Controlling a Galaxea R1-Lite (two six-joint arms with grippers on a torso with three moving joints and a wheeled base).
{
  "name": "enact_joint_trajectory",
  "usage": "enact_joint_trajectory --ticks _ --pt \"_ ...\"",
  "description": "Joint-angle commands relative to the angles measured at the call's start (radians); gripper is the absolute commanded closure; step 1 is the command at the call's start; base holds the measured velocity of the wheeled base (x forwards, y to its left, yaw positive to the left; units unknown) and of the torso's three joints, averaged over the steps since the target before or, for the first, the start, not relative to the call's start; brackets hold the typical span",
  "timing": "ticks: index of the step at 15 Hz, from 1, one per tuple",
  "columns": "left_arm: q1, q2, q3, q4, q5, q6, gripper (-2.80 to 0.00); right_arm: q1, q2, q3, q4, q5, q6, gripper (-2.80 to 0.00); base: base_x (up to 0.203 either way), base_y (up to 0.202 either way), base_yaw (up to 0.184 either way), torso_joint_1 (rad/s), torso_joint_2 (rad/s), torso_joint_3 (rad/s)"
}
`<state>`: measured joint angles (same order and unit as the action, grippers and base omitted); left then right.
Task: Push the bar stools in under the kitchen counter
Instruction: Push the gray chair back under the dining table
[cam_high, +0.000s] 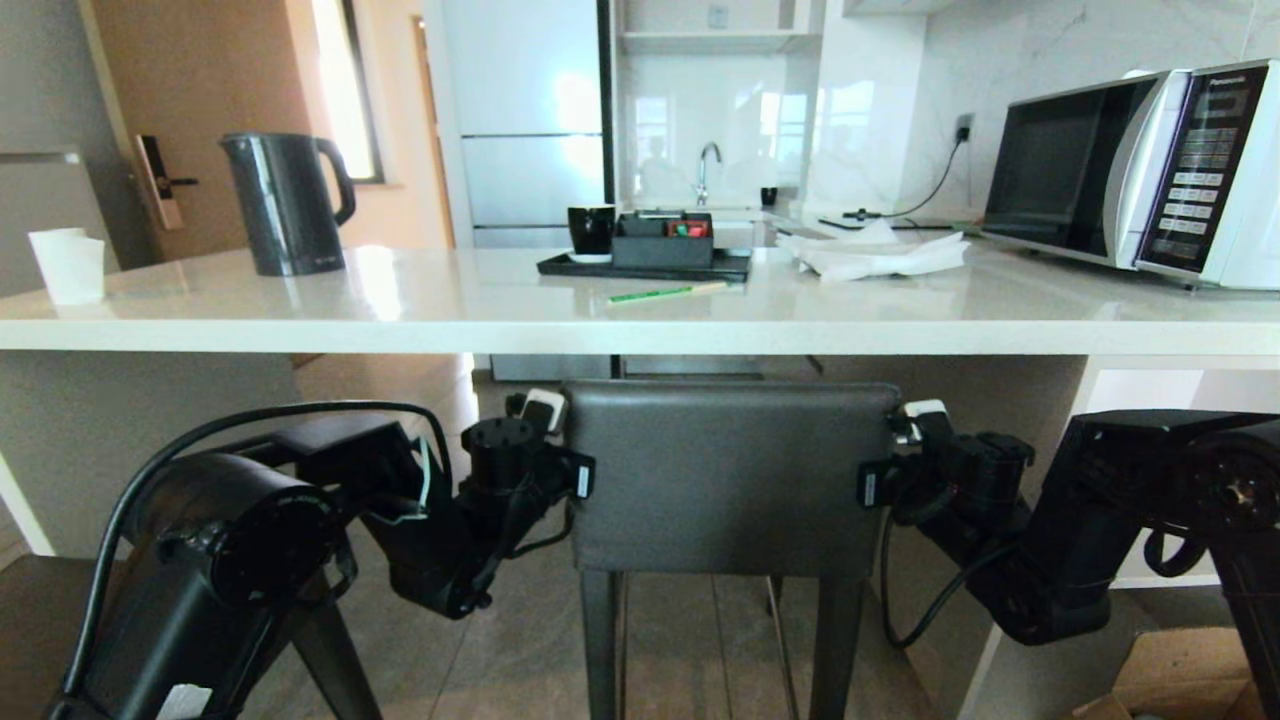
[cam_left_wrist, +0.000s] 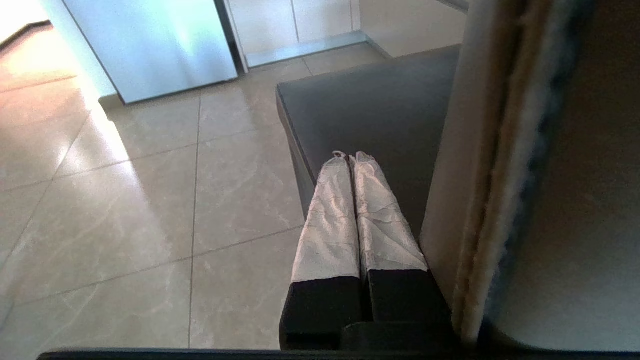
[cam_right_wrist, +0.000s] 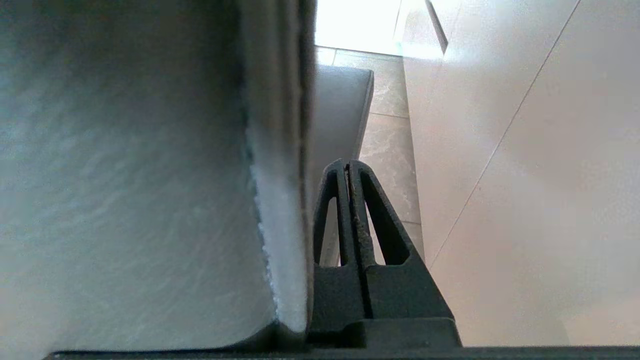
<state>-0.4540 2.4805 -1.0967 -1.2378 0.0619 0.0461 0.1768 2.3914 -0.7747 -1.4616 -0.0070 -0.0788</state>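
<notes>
One bar stool stands in front of me, and its dark grey backrest (cam_high: 730, 470) sits just below the edge of the white kitchen counter (cam_high: 640, 335). My two arms flank the backrest. The left gripper (cam_left_wrist: 350, 159) is shut, and its white-taped fingers lie along the backrest's left side edge (cam_left_wrist: 480, 200), over the dark seat (cam_left_wrist: 380, 110). Against the right side edge (cam_right_wrist: 280, 200) lies my right gripper (cam_right_wrist: 347, 166), black fingers shut with nothing between them. The seat (cam_right_wrist: 340, 105) reaches forward under the counter.
On the counter stand a black kettle (cam_high: 285, 205), a white cup (cam_high: 68, 265), a black tray (cam_high: 560, 266), a green pen (cam_high: 665, 293), white cloth (cam_high: 875, 255) and a microwave (cam_high: 1140, 170). A white panel (cam_right_wrist: 525, 175) rises right of the stool. A cardboard box (cam_high: 1180, 680) sits low right.
</notes>
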Motion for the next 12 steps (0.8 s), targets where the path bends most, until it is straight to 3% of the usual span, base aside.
enact_joint_trajectory --ticks 1,4,8,12 --pt "0.005 -0.027 0.028 -0.024 -0.001 -0.001 0.00 -0.012 -0.019 0.021 -0.018 -0.001 0.001 0.00 0.000 0.000 0.000 0.000 0.00 0.000" --pt "0.049 -0.044 0.112 -0.131 -0.001 0.000 0.00 -0.038 -0.036 0.065 -0.053 0.001 0.001 0.00 0.000 0.000 0.000 0.000 0.00 0.000" --pt "0.078 -0.070 0.151 -0.150 0.028 0.001 0.00 -0.051 -0.077 0.121 -0.068 0.001 0.002 0.00 0.000 0.000 0.000 0.000 0.00 0.000" --pt "0.094 -0.225 0.359 -0.190 0.027 -0.014 0.00 -0.094 -0.162 0.272 -0.068 0.009 0.021 0.00 0.000 0.000 0.000 0.000 0.00 0.000"
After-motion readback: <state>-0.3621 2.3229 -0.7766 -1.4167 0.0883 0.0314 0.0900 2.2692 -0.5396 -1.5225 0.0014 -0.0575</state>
